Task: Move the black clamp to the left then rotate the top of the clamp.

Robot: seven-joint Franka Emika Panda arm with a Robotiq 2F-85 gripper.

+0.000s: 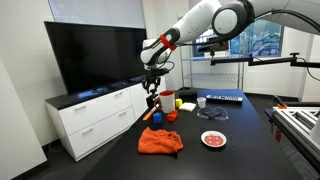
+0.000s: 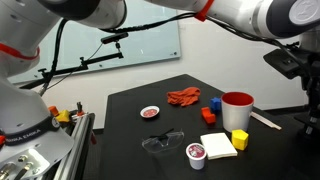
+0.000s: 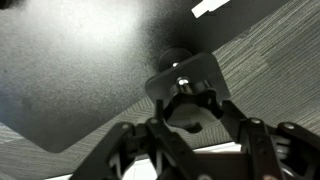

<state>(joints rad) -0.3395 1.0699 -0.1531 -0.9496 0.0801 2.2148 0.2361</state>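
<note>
My gripper [image 1: 151, 97] hangs over the left end of the black table [image 1: 240, 130], near its edge. In the wrist view the gripper [image 3: 197, 105] is closing on the black clamp [image 3: 190, 72]. The clamp is a dark flat piece with a round knob and a bright screw at its top. It is at the table corner, with grey carpet beyond it. In an exterior view the clamp [image 1: 149, 108] shows as a dark shape just under the fingers. I cannot make out the clamp in the view from the opposite side.
An orange-red cloth [image 1: 160, 142] [image 2: 183, 97] lies on the table. Nearby are a white cup with a red inside [image 1: 167, 99] [image 2: 237, 108], a red plate [image 1: 213, 139] [image 2: 150, 113], coloured blocks [image 2: 240, 140], a white box [image 2: 218, 145], glasses [image 2: 165, 143] and a small cup [image 2: 197, 155]. A white cabinet with a TV [image 1: 95, 55] stands beside the table.
</note>
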